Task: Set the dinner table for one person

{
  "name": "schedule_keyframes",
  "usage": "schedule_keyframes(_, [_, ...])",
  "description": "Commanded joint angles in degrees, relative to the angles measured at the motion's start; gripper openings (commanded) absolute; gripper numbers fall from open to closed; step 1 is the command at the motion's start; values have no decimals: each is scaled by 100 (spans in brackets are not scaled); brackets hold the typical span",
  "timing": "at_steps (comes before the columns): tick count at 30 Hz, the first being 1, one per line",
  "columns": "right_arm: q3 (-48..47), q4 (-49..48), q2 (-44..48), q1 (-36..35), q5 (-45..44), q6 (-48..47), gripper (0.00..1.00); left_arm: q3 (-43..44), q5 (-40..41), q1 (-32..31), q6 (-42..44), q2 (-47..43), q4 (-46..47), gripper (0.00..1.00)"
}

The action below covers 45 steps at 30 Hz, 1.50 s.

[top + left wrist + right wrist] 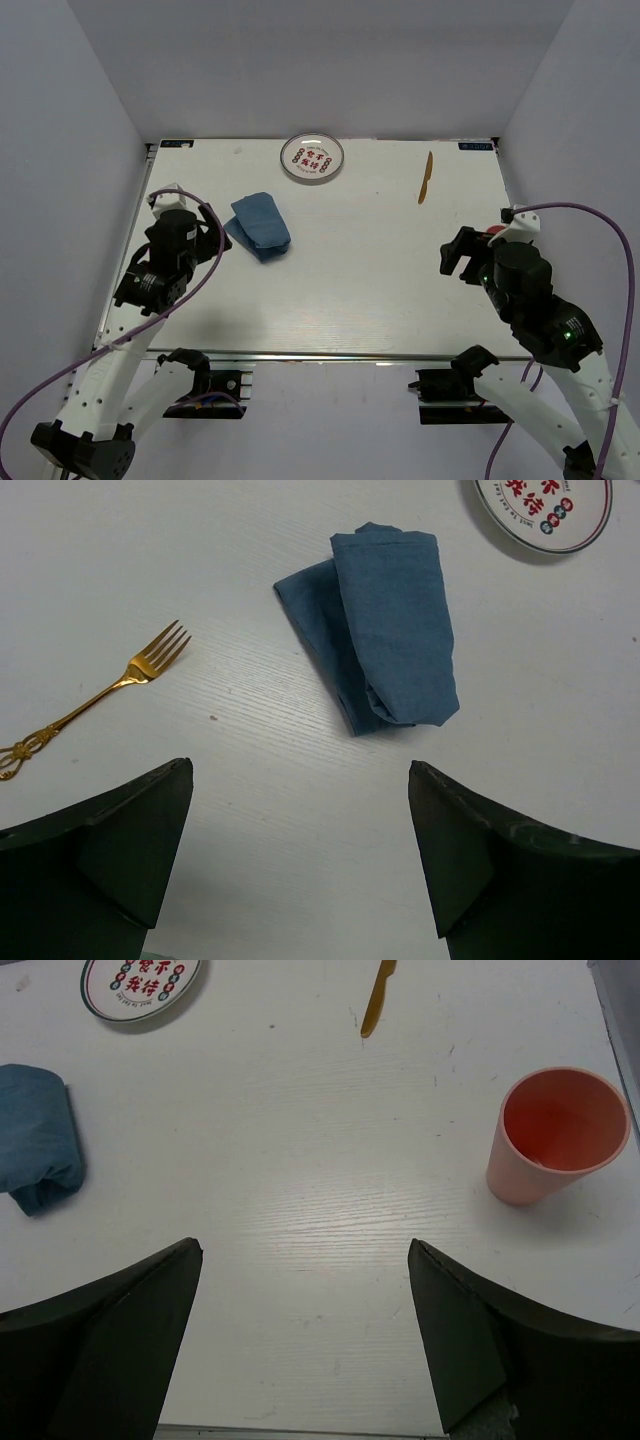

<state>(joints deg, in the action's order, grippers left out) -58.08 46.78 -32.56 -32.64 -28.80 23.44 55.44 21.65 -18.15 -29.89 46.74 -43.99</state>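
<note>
The white dinner table (360, 290) holds a round plate with red characters (312, 157) at the far middle, a folded blue cloth (260, 225) left of centre and a golden knife (425, 178) at the far right. My left gripper (213, 240) is open and empty, just left of the cloth (385, 630). A golden fork (100, 695) lies to its left in the left wrist view; the arm hides it from above. My right gripper (457, 255) is open and empty. A pink cup (558, 1135) stands upright to its right.
The silver rail edge (340, 354) runs along the near side. White walls enclose the table on three sides. The plate (140, 985), cloth (38, 1145) and knife (378, 1000) also show in the right wrist view.
</note>
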Motion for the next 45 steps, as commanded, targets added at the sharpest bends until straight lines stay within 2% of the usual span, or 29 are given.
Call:
schedule_keyframes(1, [-45, -117, 109, -14, -100, 11, 89, 63, 296, 22, -201, -16, -180, 98])
schedule_keyframes(9, [-28, -310, 188, -23, 356, -76, 89, -113, 305, 22, -579, -87, -188, 98])
schedule_keyframes(13, [43, -433, 241, -14, 830, -112, 89, -191, -116, 22, -1035, 63, -154, 98])
schedule_keyframes(16, [96, -495, 267, -14, 1094, -42, 89, -270, -301, 22, -1755, 326, -41, 98])
schedule_keyframes(23, [139, -591, 311, -14, 1868, 64, 89, -306, -170, 22, -2170, 1626, 1031, 98])
schedule_keyframes(31, [614, -908, 496, -23, 2491, 204, 89, -279, -108, 22, -2048, 3549, 2569, 98])
schedule_keyframes(34, [772, -1022, 478, -31, 2765, 231, 89, -332, -231, 22, -1872, 3991, 3255, 94])
schedule_keyframes(38, [851, -1049, 452, -23, 2818, 266, 89, -192, -389, 22, -1670, 4667, 3721, 79])
schedule_keyframes(41, [860, -1057, 487, -31, 2818, 266, 89, -183, -530, 22, -1511, 4774, 4055, 61])
schedule_keyframes(42, [869, -1049, 496, -14, 2818, 275, 89, -191, -608, 22, -1459, 4774, 4195, 42])
schedule_keyframes(44, [904, -1066, 505, -14, 2818, 292, 89, -174, -653, 22, -1336, 4739, 4293, 28])
schedule_keyframes(45, [939, -1084, 505, -14, 2818, 301, 89, -130, -705, -30, -1283, 4730, 4319, 15])
